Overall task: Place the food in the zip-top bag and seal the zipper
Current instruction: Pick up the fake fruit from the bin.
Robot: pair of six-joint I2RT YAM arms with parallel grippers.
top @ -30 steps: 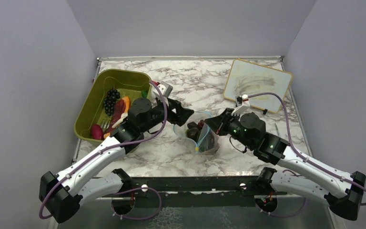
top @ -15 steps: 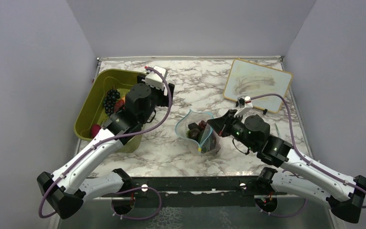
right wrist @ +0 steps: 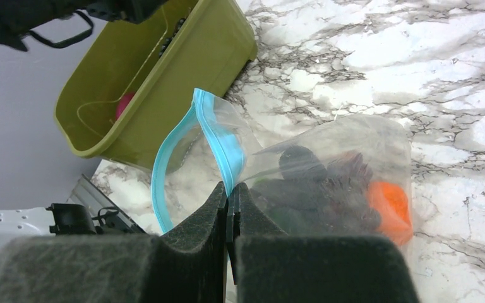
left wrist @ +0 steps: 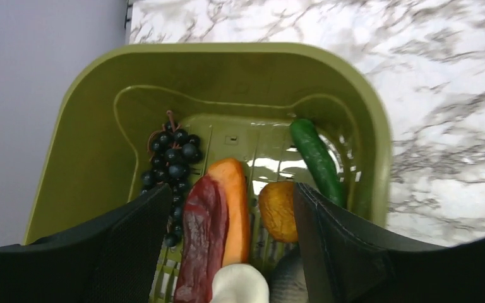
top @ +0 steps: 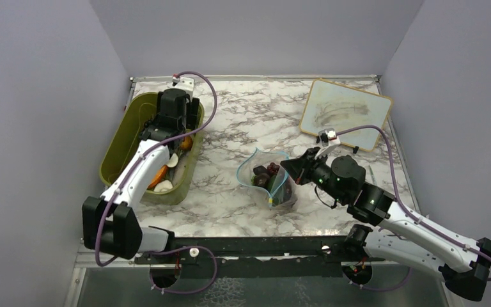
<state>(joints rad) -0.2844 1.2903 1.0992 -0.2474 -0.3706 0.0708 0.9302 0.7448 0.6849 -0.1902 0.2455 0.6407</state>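
Observation:
The clear zip-top bag [top: 275, 190] lies mid-table with dark pieces and an orange piece [right wrist: 391, 208] inside. Its teal zipper [right wrist: 164, 158] gapes open. My right gripper [top: 288, 166] is shut on the zipper strip at the mouth's right side, as the right wrist view [right wrist: 230, 192] shows. My left gripper [top: 176, 116] hangs open and empty over the olive-green tub [top: 118, 144]. Between and beyond its jaws [left wrist: 233, 252] lie a grape bunch [left wrist: 170, 161], a dark red chunk [left wrist: 202, 240], an orange wedge [left wrist: 235, 196], an orange round [left wrist: 278, 211] and a white slice [left wrist: 240, 285].
A green cucumber-like piece [left wrist: 316, 161] and a grey piece [left wrist: 288, 284] also lie in the tub. A small whiteboard [top: 345, 110] rests at the back right. Grey walls close the table's left, back and right.
My left arm has swung away from the bag's mouth, left and back, to hang over the tub. My right gripper keeps its hold on the zipper and has barely moved.

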